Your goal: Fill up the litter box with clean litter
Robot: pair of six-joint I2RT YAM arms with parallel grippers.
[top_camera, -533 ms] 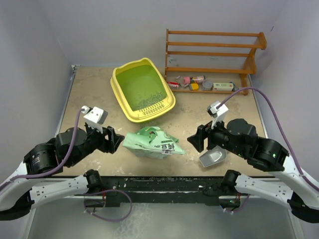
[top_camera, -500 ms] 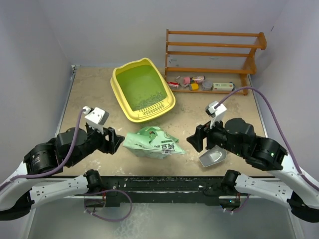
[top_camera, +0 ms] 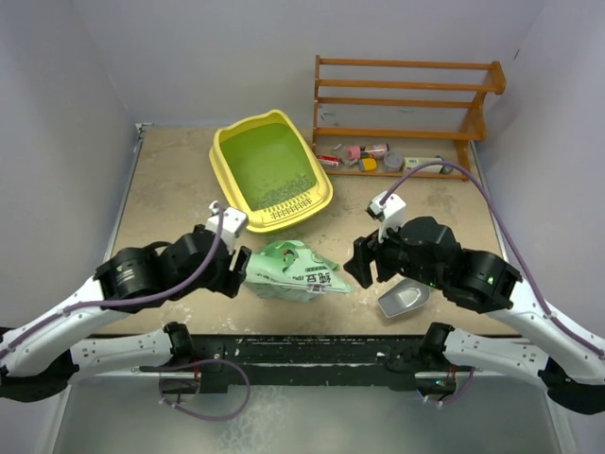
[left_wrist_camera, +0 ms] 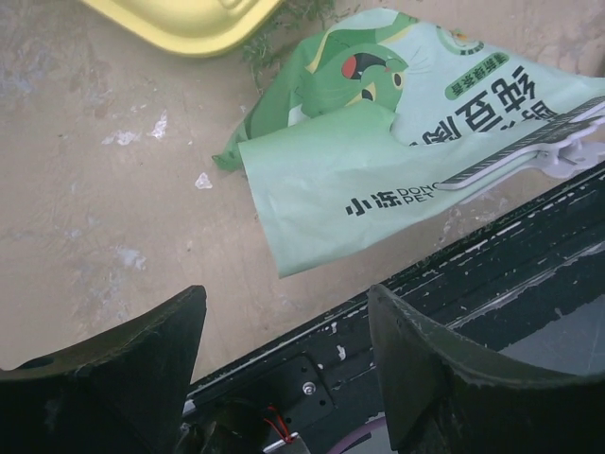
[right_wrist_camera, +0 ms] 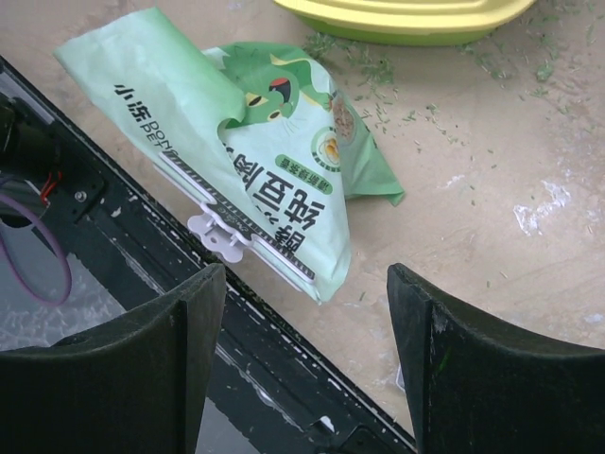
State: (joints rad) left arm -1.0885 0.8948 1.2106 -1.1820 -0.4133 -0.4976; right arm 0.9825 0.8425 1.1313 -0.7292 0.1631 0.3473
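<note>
The yellow litter box (top_camera: 227,180) with a green floor sits at the back centre, some grey-green litter (top_camera: 279,192) near its grille end. Its rim shows in the left wrist view (left_wrist_camera: 180,24) and in the right wrist view (right_wrist_camera: 406,19). The pale-green litter bag (top_camera: 295,271) stands upright near the front edge, shut with a clip (right_wrist_camera: 222,232). It shows in both wrist views (left_wrist_camera: 378,161) (right_wrist_camera: 265,123). My left gripper (top_camera: 242,270) is open at the bag's left end. My right gripper (top_camera: 357,270) is open at its right end. Neither touches it.
A grey metal scoop (top_camera: 405,299) lies right of the bag, under my right arm. A brown wooden rack (top_camera: 406,104) with small items stands at the back right. Spilled granules (right_wrist_camera: 359,71) lie near the box. The black front rail (left_wrist_camera: 454,274) runs just beside the bag.
My left gripper has moved down and turned beside the bag's left end. My right gripper has shifted left toward the bag's right end. The bag has not moved.
</note>
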